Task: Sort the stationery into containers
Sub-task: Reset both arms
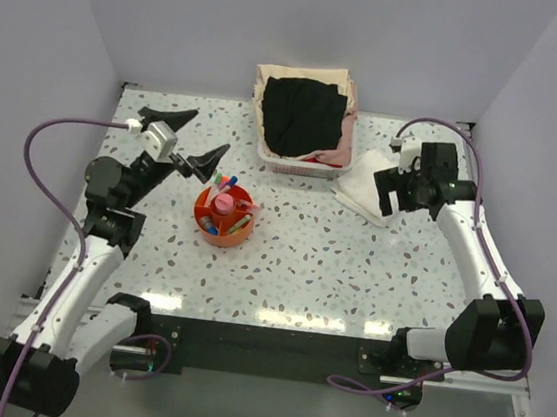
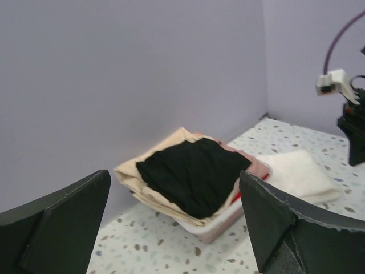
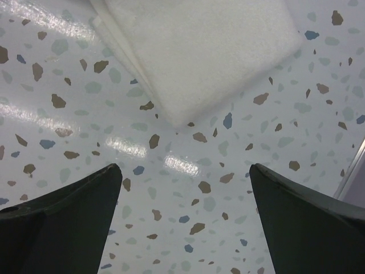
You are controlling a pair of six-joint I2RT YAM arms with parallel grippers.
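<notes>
Speckled table (image 1: 352, 267) holds basket (image 1: 298, 168) and cloth (image 1: 367, 183) beyond tray (image 1: 220, 238).

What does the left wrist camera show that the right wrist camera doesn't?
Only left wrist: the basket of dark clothes by the wall, and the right arm's cable. Both: part of the right gripper, and the folded white cloth on the speckled table.

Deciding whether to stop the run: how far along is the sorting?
Done: the stationery sits in the orange tray, and the top view shows none loose on the table. In hand: nothing; the left pincer and right pincer are both open and empty. Left: nothing visible.
</notes>
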